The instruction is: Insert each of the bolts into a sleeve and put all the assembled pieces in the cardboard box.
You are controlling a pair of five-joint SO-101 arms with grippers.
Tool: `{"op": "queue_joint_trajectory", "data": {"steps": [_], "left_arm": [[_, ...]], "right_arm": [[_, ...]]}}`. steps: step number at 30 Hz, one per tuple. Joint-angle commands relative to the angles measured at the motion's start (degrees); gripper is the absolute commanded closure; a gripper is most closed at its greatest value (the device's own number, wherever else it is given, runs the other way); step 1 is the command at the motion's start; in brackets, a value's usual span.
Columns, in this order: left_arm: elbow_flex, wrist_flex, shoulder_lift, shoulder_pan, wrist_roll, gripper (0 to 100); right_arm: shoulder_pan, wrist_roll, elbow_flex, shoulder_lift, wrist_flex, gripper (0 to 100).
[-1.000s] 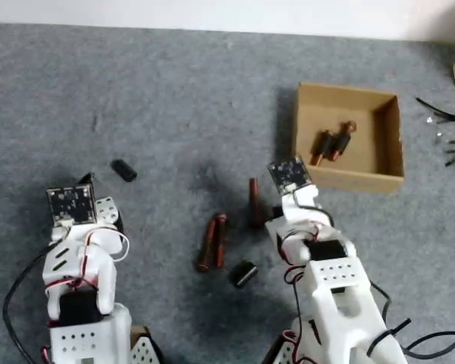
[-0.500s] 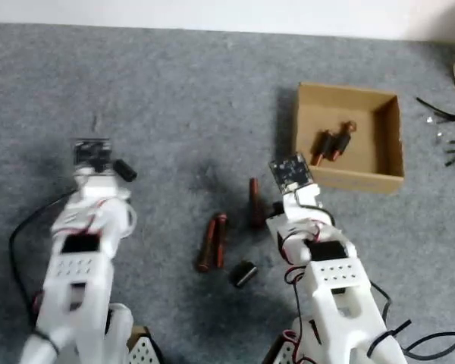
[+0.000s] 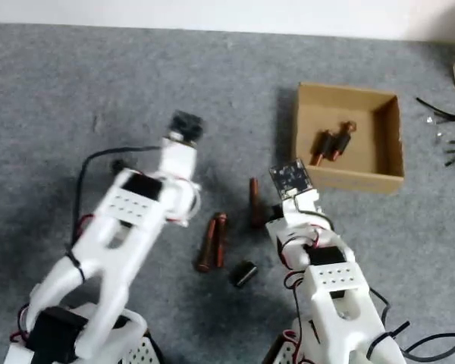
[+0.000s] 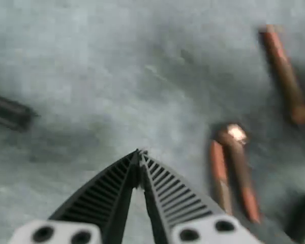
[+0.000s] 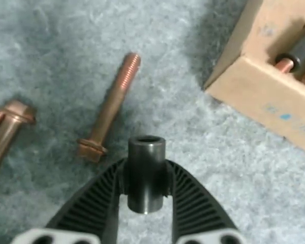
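Observation:
My right gripper is shut on a black sleeve, held upright just above the carpet beside the cardboard box. A single copper bolt lies just ahead of it. In the high view this bolt lies apart from a pair of bolts, and a loose sleeve lies near them. My left gripper is shut and empty over bare carpet, between another sleeve and the bolt pair. The box holds two assembled pieces.
My left arm stretches diagonally across the left half of the table, its cable looping by the far-left sleeve. Loose wires and small tools lie at the right edge, beyond the box. Open grey carpet lies behind the arms.
My left arm has swung from the front left corner out and to the right, past the left sleeve toward the bolts. The right arm has barely moved and keeps its sleeve.

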Motion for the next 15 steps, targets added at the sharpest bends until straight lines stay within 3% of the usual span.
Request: {"op": "queue_joint_trajectory", "data": {"steps": [1, 8, 15], "left_arm": [[-3.3, 5.54, -3.12, 8.13, 1.49, 99], [-1.98, 5.54, -3.03, 13.93, 4.31, 99], [3.3, -3.52, -2.33, 14.11, 20.92, 99]], "right_arm": [[0.75, -0.62, -0.57, -1.27, -2.42, 99.5], [1.89, -0.79, -0.31, -1.19, -4.79, 99.5], [3.65, -0.97, -0.4, -1.36, -4.97, 99.5]]}}
